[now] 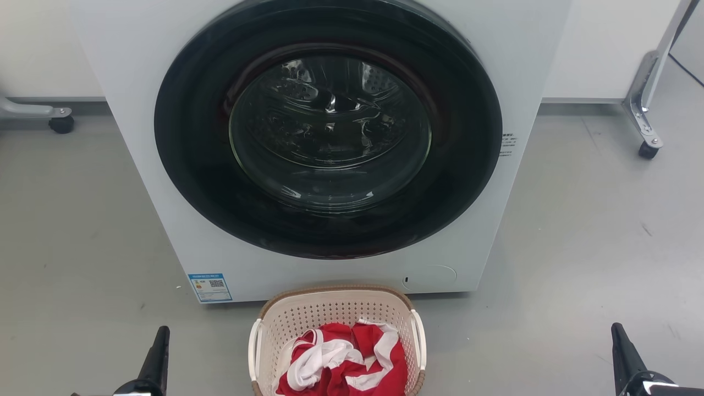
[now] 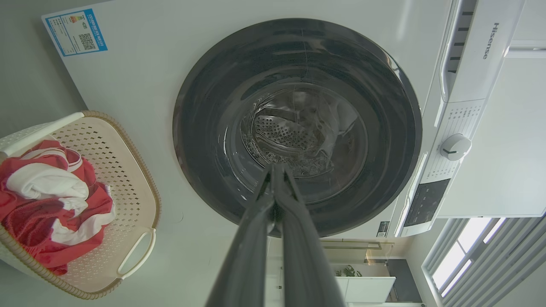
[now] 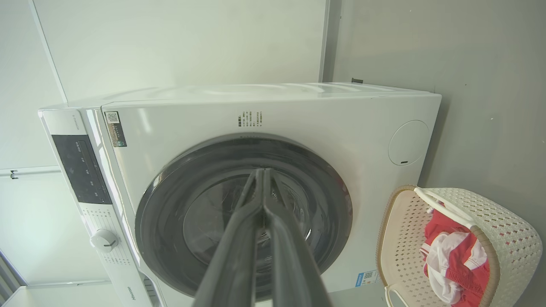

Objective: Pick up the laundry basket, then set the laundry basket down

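Cream laundry basket (image 1: 330, 313), cropped below, lies between closed left gripper (image 2: 275, 169) and closed right gripper (image 3: 261, 172).

The gripper (image 2: 276, 170) is held before the door (image 2: 298, 55) of the washer (image 2: 140, 85), fingers pressed together. The basket (image 2: 128, 170), filled with red and white clothes (image 2: 47, 204), is set just beside the washer's front, near its blue label (image 2: 76, 32). A knob (image 2: 455, 146) is seen on its panel (image 2: 458, 117).

Cream perforated laundry basket (image 1: 330, 313) with brown rim, red-and-white clothes (image 1: 341, 366), white washing machine (image 1: 247, 275)
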Motion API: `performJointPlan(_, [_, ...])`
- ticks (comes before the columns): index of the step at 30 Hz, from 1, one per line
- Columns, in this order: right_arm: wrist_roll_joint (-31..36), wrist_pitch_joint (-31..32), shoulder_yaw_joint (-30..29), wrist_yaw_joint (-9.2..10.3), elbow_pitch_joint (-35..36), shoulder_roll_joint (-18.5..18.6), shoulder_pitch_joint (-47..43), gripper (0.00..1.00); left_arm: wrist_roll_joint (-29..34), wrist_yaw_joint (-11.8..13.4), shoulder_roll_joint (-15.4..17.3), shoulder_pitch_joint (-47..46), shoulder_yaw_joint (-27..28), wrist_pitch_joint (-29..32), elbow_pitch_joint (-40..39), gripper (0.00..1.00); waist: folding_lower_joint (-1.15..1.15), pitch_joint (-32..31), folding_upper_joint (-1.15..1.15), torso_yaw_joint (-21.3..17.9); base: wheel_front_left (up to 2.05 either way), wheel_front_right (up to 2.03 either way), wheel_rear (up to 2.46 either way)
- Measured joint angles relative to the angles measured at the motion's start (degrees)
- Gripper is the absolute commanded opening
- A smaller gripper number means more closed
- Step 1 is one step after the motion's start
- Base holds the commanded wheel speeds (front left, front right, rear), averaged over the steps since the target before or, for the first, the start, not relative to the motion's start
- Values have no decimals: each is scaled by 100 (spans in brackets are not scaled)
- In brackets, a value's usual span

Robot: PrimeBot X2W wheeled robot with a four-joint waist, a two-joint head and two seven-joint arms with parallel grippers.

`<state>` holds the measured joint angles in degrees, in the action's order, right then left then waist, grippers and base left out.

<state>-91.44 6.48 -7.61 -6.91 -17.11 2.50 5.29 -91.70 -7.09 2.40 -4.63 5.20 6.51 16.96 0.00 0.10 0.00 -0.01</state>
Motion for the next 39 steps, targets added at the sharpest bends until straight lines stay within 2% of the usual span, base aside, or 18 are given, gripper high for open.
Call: performJointPlan(39, [-8,0,0,0,1,-1,0,0,0,0,0,0,0,0,1,0,0,0,0,0,0,0,0])
